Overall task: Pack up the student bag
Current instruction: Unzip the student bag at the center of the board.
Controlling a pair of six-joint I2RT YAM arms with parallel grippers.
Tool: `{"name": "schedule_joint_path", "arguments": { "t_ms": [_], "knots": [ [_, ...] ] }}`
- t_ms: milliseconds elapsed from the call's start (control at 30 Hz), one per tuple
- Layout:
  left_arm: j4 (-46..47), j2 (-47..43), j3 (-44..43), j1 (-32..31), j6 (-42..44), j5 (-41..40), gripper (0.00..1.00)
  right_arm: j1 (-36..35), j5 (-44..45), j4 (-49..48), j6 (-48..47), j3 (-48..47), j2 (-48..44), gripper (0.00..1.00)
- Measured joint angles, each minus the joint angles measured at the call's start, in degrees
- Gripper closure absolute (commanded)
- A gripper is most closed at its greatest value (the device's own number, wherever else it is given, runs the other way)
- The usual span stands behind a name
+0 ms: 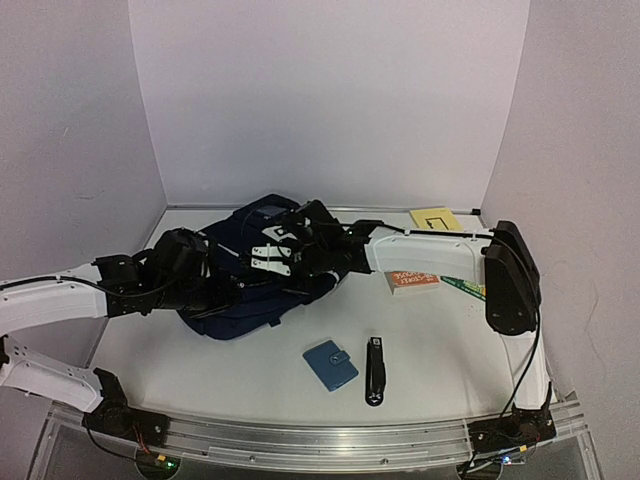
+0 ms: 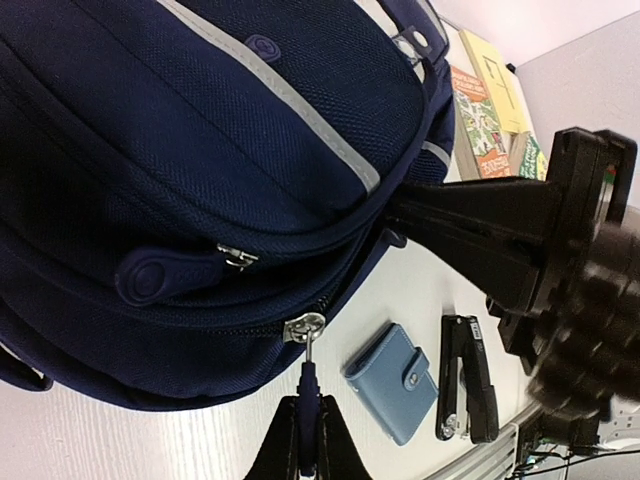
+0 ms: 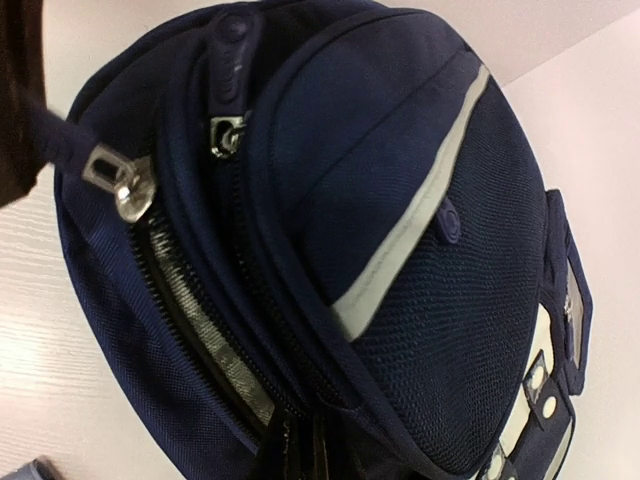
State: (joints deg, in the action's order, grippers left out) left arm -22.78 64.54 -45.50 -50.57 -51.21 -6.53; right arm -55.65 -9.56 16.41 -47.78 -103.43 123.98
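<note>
The student bag (image 1: 250,312) lies on the table, dark navy with a pale stripe (image 3: 400,250). My left gripper (image 2: 308,410) is shut on the navy pull of a zipper, just below its metal slider (image 2: 303,328). That zipper stands partly open, showing grey lining (image 3: 200,330). From the right, my right gripper (image 3: 312,432) is pressed into the bag beside the open zipper, its jaws shut on a fold of the bag's fabric. In the right wrist view, the left gripper's dark finger (image 3: 15,110) shows at the upper left.
A light-blue snap wallet (image 1: 330,363) and a black stapler (image 1: 375,370) lie on the table in front of the bag. Books (image 1: 415,282) and a yellow pad (image 1: 435,218) lie at the back right. The right arm (image 2: 490,220) crosses over the bag's far side.
</note>
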Motion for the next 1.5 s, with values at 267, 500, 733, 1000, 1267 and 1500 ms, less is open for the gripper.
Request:
{"name": "schedule_joint_path", "arguments": {
  "t_ms": [267, 500, 733, 1000, 1267, 1500],
  "knots": [
    [-7.08, -1.59, 0.0, 0.05, -3.74, -5.83, 1.0, 0.61, 0.38, -5.01, -0.22, 5.87, -2.31, 1.0],
    [-9.04, -4.11, 0.05, 0.88, -6.27, -9.1, 1.0, 2.6, -2.43, -7.28, -0.66, 9.2, -4.81, 1.0],
    [-1.28, 0.52, 0.42, 1.99, -0.04, -1.48, 1.0, 5.18, -3.31, -2.12, 0.36, 7.62, -4.96, 0.51],
    [3.95, 5.26, -0.13, 2.25, 3.37, 4.64, 1.0, 3.73, -2.88, 9.77, 0.4, 2.29, -5.9, 0.44],
    [9.07, 6.43, -0.26, 2.26, 3.88, 11.63, 1.0, -0.86, -3.41, 12.21, 0.86, -2.47, -6.31, 0.47],
    [10.45, 6.64, -0.25, 2.26, 3.84, 13.16, 1.0, -1.78, -2.08, 12.34, -0.2, -3.23, -6.12, 0.68]
  ]
}}
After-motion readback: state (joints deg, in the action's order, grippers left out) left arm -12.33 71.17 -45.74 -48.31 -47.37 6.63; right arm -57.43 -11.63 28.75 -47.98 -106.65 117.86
